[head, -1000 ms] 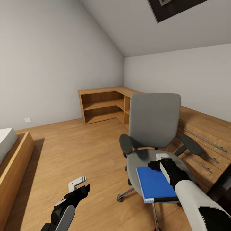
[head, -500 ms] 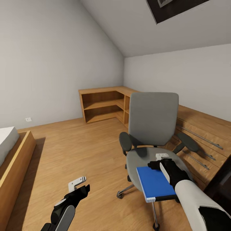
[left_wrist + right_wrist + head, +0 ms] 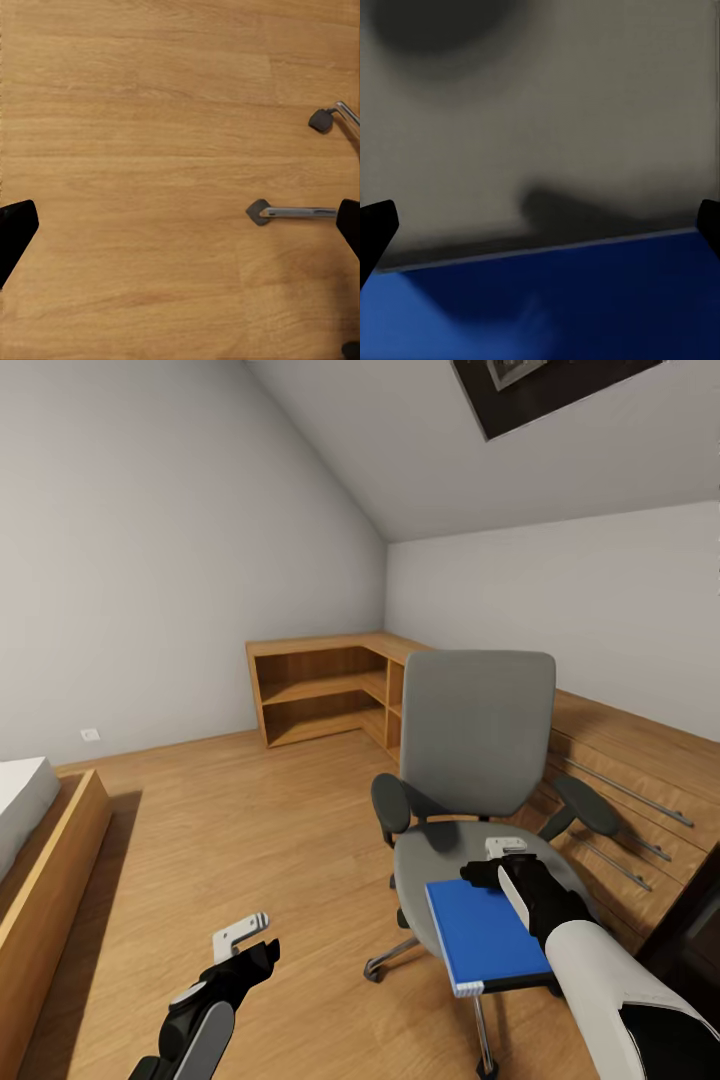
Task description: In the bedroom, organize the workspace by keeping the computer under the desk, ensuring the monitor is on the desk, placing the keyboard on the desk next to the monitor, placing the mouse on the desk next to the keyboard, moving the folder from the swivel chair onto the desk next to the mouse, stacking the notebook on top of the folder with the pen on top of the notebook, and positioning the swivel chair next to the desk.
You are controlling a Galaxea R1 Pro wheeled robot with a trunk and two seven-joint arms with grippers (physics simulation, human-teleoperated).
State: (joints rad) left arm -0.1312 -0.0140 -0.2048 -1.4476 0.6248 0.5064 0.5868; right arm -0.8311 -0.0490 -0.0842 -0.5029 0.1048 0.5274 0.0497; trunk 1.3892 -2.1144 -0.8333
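Observation:
The grey swivel chair (image 3: 478, 740) stands on the wooden floor right of centre. The bright blue folder (image 3: 480, 935) lies flat on its seat and overhangs the seat's front edge. My right gripper (image 3: 490, 862) hovers open over the folder's far edge, its fingers spread wide. The right wrist view shows the folder (image 3: 540, 307) and the grey seat (image 3: 540, 112) close below my right gripper (image 3: 540, 225). My left gripper (image 3: 250, 942) hangs open and empty over bare floor, left of the chair. The left wrist view has the left gripper (image 3: 180, 232) above the floor near a chrome chair leg (image 3: 292, 213).
A low wooden corner shelf unit (image 3: 320, 685) stands at the back. Wooden drawers with long metal handles (image 3: 640, 760) run along the right wall behind the chair. A wooden bed frame (image 3: 50, 860) sits at the left. A black edge (image 3: 695, 930) shows at lower right.
The head view has shifted slightly, so the chair sits a little further left in the picture. Both arms and the folder hold their places.

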